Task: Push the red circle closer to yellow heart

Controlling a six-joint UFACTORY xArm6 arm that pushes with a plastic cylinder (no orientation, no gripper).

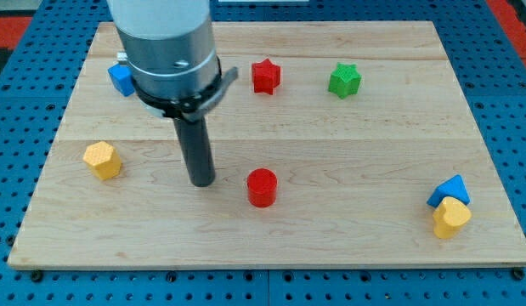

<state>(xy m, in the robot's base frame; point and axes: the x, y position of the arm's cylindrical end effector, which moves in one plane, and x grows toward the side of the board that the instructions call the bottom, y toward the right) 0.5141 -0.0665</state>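
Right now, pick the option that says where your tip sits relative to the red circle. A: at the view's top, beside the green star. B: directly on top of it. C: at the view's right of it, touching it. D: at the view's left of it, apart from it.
D: my tip stands at the view's left of the red circle, with bare board showing between them.

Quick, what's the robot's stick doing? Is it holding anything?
My tip: holds nothing, it has no jaws to open or close. It sits on the board just to the view's left of the red circle, not touching it.
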